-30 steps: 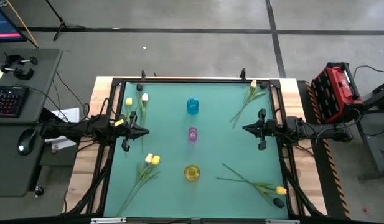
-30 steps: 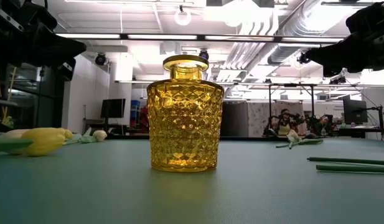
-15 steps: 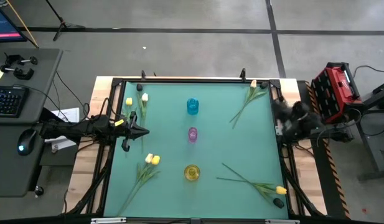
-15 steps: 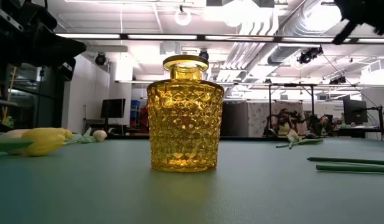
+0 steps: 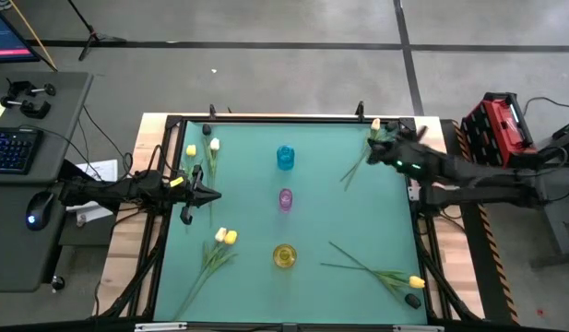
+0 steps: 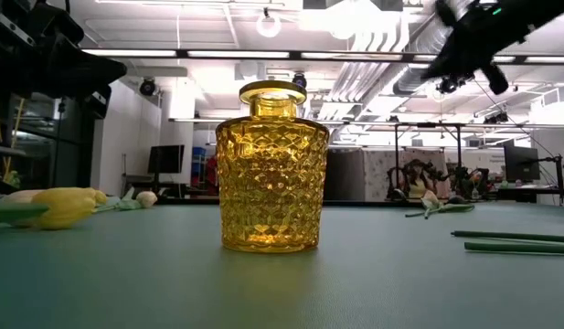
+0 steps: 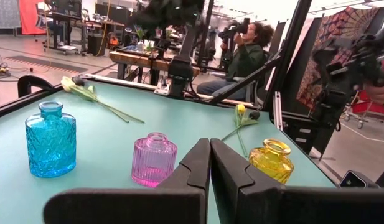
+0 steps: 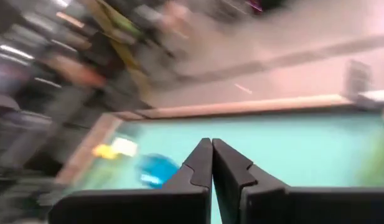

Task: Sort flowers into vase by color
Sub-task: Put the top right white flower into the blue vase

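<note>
Right gripper (image 5: 387,155), fingers pressed together, swung toward the far peach flower (image 5: 374,125); vases hold nothing.

A green-topped counter (image 5: 330,212) carries three vases in a row: blue vase (image 5: 285,157), pink vase (image 5: 285,198), yellow vase (image 5: 284,256). Tulips (image 5: 214,251) lie flat in loose groups near each corner.

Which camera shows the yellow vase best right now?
The low view: the yellow vase fills the frame centre, its neck and diamond-cut glass plain. The high view shows only its round mouth from above. The left wrist view shows it small beyond the shut left pincer. The right wrist view misses it.
</note>
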`<state>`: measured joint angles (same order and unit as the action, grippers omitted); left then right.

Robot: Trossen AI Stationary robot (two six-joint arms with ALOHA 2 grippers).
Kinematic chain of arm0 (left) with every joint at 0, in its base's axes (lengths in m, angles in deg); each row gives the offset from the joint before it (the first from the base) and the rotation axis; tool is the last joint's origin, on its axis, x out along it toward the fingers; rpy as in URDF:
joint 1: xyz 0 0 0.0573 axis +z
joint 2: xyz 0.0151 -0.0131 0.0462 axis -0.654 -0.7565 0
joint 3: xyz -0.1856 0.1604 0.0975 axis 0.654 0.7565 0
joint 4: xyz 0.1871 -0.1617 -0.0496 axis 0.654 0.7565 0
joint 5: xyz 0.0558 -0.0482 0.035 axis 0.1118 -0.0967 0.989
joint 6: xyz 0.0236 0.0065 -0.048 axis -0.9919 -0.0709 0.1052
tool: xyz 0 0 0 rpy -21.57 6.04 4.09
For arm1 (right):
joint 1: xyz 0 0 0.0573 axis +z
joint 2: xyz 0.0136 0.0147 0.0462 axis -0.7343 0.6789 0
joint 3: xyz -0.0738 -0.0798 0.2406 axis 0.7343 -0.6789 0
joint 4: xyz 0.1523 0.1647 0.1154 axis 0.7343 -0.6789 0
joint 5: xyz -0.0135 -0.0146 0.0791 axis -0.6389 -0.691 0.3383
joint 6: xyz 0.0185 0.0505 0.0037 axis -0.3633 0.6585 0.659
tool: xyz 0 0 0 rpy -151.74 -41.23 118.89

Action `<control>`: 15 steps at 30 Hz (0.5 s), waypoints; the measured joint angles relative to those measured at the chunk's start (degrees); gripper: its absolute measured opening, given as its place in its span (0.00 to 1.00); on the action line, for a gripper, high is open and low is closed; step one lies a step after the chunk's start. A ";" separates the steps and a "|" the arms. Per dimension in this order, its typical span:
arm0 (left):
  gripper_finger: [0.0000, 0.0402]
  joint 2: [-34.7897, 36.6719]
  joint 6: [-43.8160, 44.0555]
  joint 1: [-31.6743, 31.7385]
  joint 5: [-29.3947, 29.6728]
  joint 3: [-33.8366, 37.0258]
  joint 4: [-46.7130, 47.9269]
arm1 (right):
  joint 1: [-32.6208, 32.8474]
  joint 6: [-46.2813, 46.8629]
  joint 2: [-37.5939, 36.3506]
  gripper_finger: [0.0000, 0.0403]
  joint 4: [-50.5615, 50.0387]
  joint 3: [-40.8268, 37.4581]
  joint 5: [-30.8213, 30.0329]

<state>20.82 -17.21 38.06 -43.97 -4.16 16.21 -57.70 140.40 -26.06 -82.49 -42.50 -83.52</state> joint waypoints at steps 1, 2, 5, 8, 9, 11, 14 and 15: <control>0.00 0.02 0.00 0.00 0.00 0.00 0.02 | -2.61 2.00 3.02 0.00 -3.64 1.70 1.54; 0.00 0.02 0.00 0.02 0.02 -0.02 0.02 | -5.21 3.62 5.71 0.00 -6.50 3.03 3.57; 0.00 0.00 0.00 0.02 0.01 0.00 0.02 | -13.56 5.22 13.59 0.01 -9.96 5.45 10.98; 0.00 0.00 0.00 0.01 0.00 -0.01 0.01 | -20.89 4.69 21.00 0.08 -10.39 5.88 17.54; 0.00 0.00 0.00 0.02 0.00 0.00 0.02 | -22.95 4.48 23.32 0.11 -10.00 6.03 19.25; 0.00 0.00 0.00 0.02 0.02 -0.02 0.02 | -26.11 2.71 27.72 0.20 -8.93 6.18 20.76; 0.00 0.00 0.00 0.02 0.00 -0.02 0.02 | -29.54 2.15 33.74 0.36 -8.18 6.20 23.90; 0.00 0.00 0.00 0.02 0.01 0.00 0.02 | -30.45 2.22 35.39 0.41 -7.86 6.20 25.02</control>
<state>20.82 -17.21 38.08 -43.96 -4.16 16.23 -88.15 142.62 9.33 -90.35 -36.30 -58.49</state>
